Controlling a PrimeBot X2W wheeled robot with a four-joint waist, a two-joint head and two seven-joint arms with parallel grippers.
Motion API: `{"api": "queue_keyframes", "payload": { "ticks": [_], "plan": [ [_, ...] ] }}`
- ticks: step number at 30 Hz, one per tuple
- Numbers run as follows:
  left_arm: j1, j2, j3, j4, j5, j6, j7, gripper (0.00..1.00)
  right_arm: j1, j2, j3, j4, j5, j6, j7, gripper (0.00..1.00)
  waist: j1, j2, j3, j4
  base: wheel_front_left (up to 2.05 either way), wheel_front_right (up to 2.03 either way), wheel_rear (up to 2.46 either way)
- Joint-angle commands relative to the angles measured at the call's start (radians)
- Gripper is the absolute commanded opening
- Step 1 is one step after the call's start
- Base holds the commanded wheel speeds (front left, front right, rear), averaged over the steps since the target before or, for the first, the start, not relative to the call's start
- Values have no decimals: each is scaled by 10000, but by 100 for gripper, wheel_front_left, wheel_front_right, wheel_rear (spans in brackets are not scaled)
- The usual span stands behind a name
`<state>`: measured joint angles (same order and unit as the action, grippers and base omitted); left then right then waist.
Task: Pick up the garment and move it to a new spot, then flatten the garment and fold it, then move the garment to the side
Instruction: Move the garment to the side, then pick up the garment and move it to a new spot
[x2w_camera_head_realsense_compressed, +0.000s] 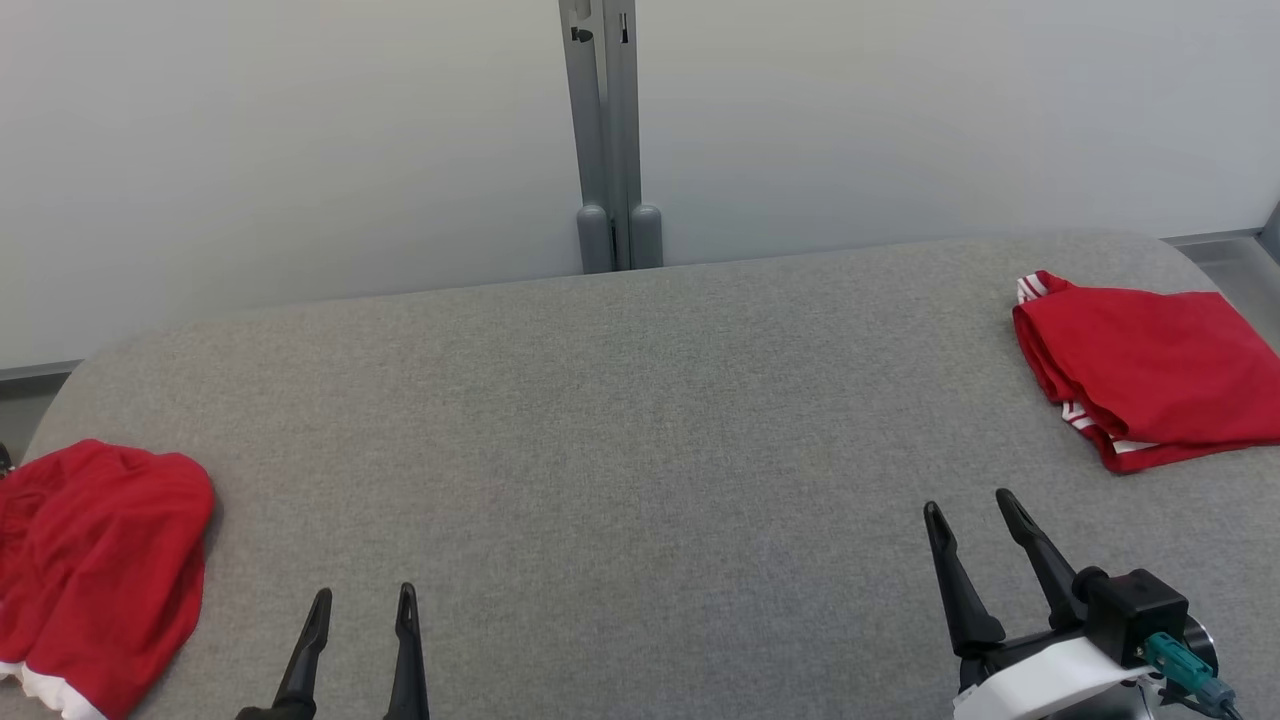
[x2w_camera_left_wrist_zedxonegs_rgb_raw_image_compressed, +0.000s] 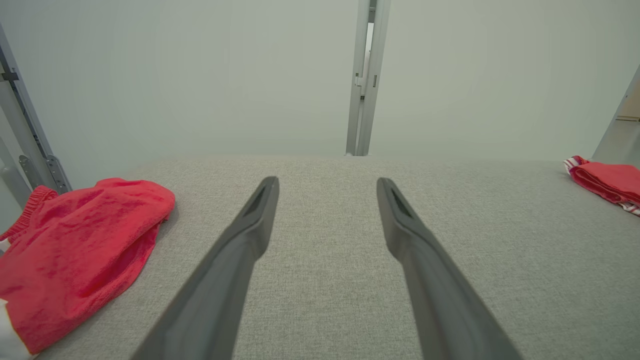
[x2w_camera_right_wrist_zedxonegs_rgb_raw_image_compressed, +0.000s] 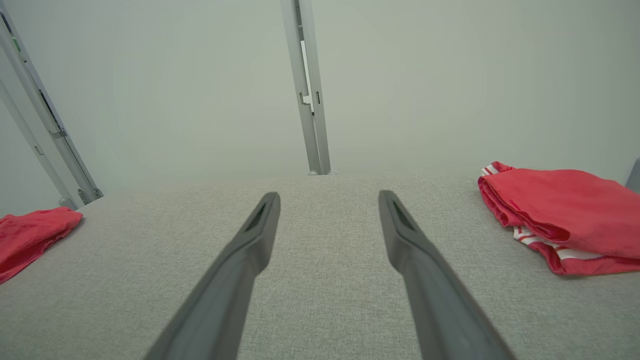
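Nearest to the robot, the left pincer hangs low over the surface. Its two long dark fingers stand wide apart; they hold nothing, and only bare cloth lies between them. The right pincer is a little further forward on the other side. Its jaws are also spread wide and empty, with nothing between them. Behind it I see a white wrist housing with a black block and one green connector.

The surface is covered with a grey woven fabric of fine grain, and its far corners are rounded.

There are two red garments, both lying on the surface and well apart from each other. The crumpled red garment lies at the near left edge, just beside the left pincer but not touching it. It is soft and wrinkled, in a loose heap, with a white hem at the near end and a ribbed waistband. The folded red garment lies further away at the right edge, beyond the right pincer. It is flat and rather neat, in layers, with white stripes at the edges.

Behind the surface stands one grey metal post, made of two narrow profiles, against a plain pale wall.
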<state>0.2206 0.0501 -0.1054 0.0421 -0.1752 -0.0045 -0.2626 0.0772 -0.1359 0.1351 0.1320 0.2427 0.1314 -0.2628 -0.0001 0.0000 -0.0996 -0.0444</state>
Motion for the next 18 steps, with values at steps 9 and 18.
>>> {"api": "queue_keyframes", "payload": {
  "ticks": [9,18],
  "plan": [
    [72,10,-50,65,48,-35,-27,100,123,15,-46,8,45,-16,-27,100,1,0,-47,-70,0,0,0],
    [-21,10,-12,6,39,-66,-27,100,174,50,-39,-63,61,-16,-27,100,1,0,17,39,0,0,0]
  ]
}}
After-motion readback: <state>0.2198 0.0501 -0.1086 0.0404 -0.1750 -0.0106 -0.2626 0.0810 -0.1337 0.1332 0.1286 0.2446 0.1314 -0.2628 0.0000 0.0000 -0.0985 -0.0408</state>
